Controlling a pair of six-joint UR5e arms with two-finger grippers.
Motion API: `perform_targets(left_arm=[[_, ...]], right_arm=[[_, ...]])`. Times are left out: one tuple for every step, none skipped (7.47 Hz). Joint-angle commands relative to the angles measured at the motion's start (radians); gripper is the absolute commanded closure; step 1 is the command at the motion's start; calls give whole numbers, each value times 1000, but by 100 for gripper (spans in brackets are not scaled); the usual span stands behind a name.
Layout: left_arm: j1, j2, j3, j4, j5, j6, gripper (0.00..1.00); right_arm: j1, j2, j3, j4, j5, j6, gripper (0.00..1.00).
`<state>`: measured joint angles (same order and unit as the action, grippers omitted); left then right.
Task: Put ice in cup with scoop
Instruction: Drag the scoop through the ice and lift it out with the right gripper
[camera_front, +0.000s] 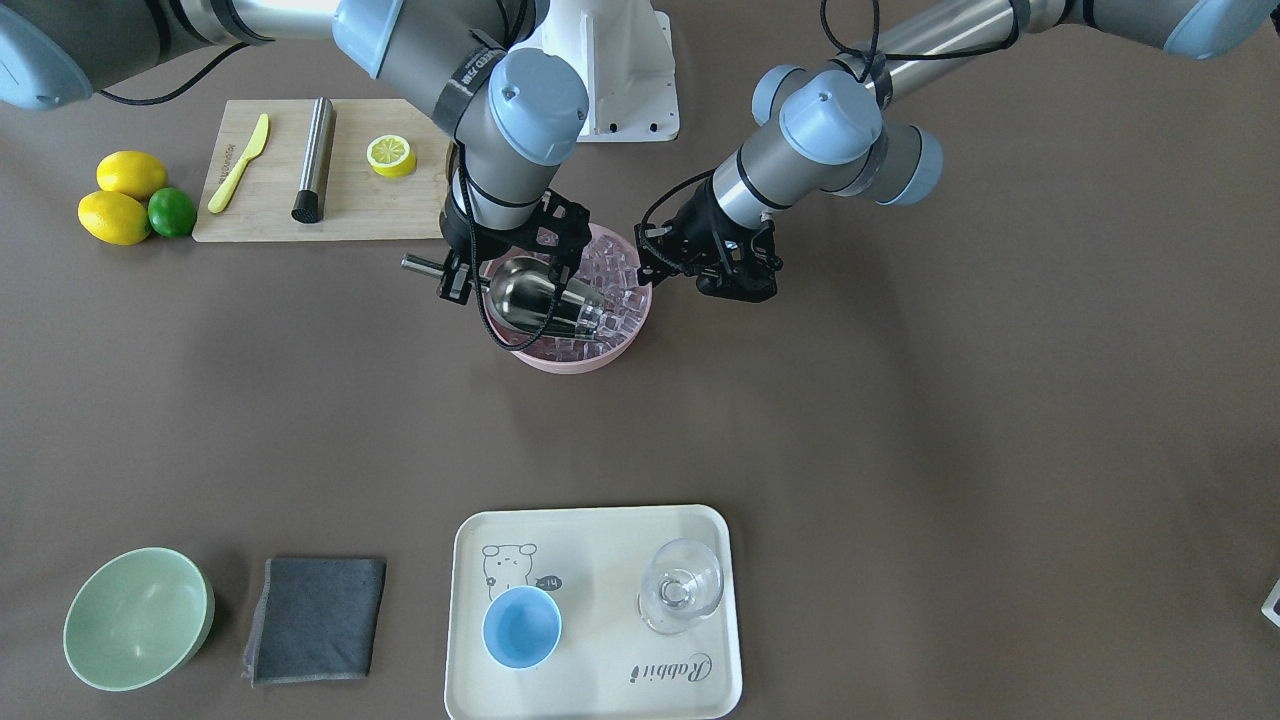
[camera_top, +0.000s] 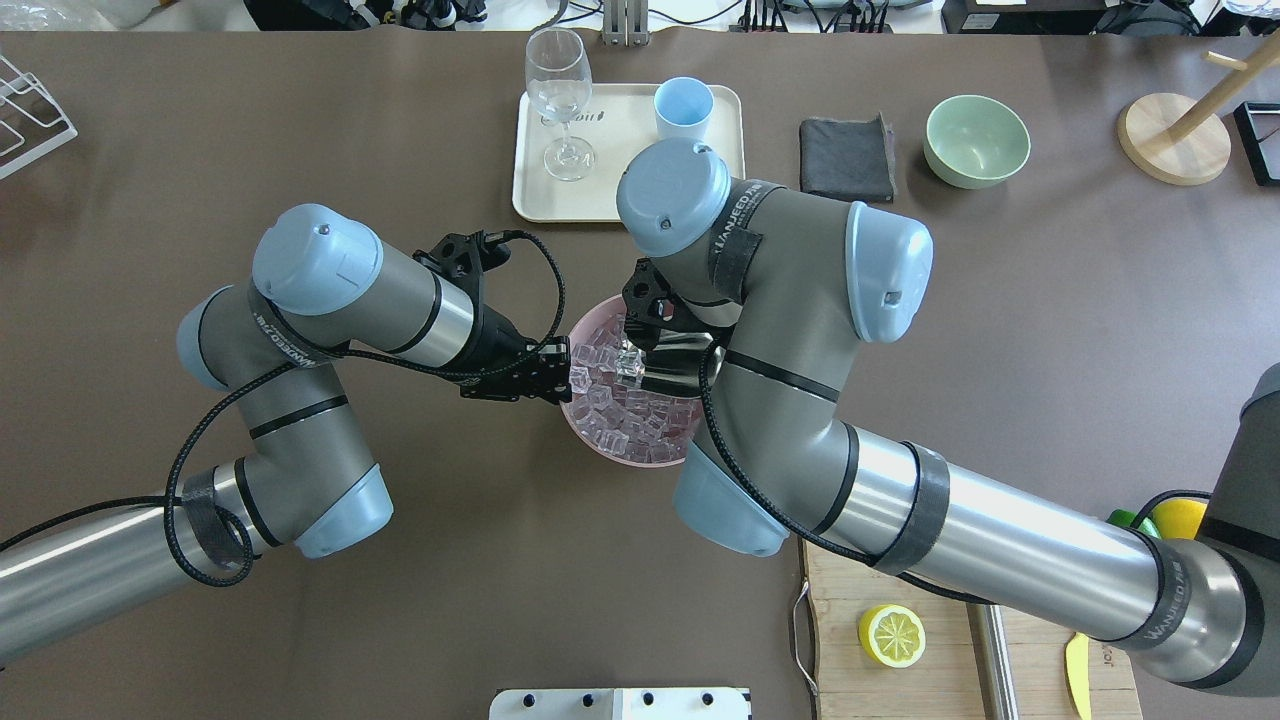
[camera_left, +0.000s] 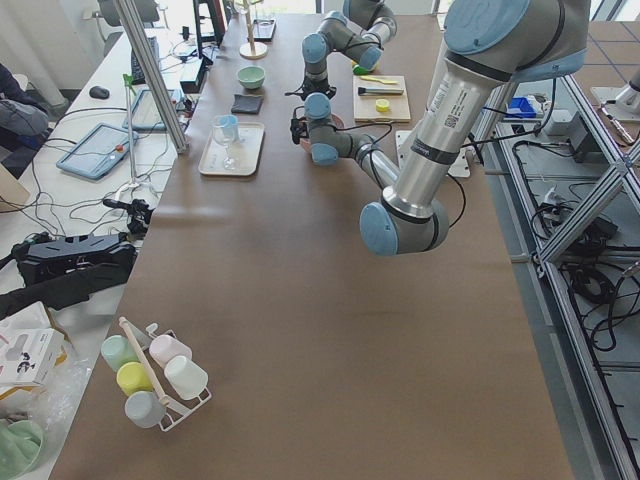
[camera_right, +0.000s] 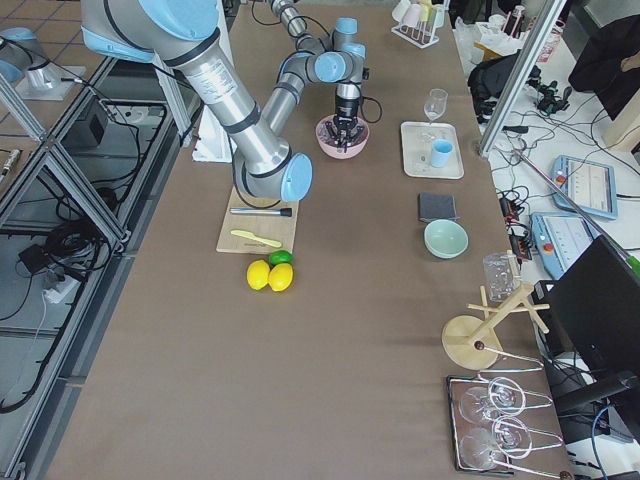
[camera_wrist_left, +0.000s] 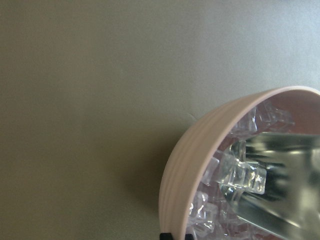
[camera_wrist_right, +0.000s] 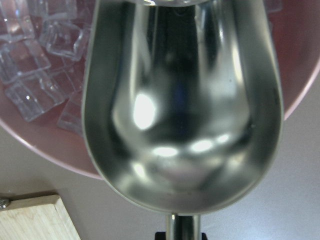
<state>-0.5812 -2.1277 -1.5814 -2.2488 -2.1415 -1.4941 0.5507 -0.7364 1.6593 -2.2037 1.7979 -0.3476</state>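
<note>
Right wrist-mounted view: scoop (camera_wrist_right: 180, 110), steel, trough empty, mouth lowered over the ice (camera_top: 625, 420) heaped in a pink bowl (camera_front: 575, 365). Right tool (camera_front: 458, 275): clenched on the scoop's short handle. Left tool (camera_top: 558, 370): at the bowl's rim on the side away from the scoop; whether it clamps the rim or only rests beside it cannot be told. Cup (camera_front: 521, 627): light blue, upright, empty, on a cream tray (camera_front: 600, 518) at the operators' side of the bench (camera_front: 900, 450), well apart from the bowl; a clear glass (camera_front: 680, 588) stands near it on the same tray. Hazards, as judged: bowl may skid if the scoop digs in while the rim is unheld; slick cubes may slide out of the open mouth on the long carry; the cup's opening looks narrow against the scoop, so cubes may scatter on the tray; the glass could be knocked.
</note>
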Motion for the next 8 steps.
perform_targets(left_arm=[[1,0,0,0,0,0,82],[3,2,0,2,0,0,82],[4,0,0,2,0,0,82],[4,0,0,2,0,0,82],[4,0,0,2,0,0,82],[4,0,1,2,0,0,82],[4,2,1,2,0,0,82],[4,0,0,2,0,0,82]], right_arm=[[0,-50,66,34,32,7,100],[0,-60,71,57,41,13,100],[0,-70,82,76,46,13,100],[0,-84,103,99,63,22,100],[0,-99,123,134,70,77,100],[0,-116,134,186,87,106,100],[0,-135,151,217,107,134,100],[0,-144,149,269,110,165,100]])
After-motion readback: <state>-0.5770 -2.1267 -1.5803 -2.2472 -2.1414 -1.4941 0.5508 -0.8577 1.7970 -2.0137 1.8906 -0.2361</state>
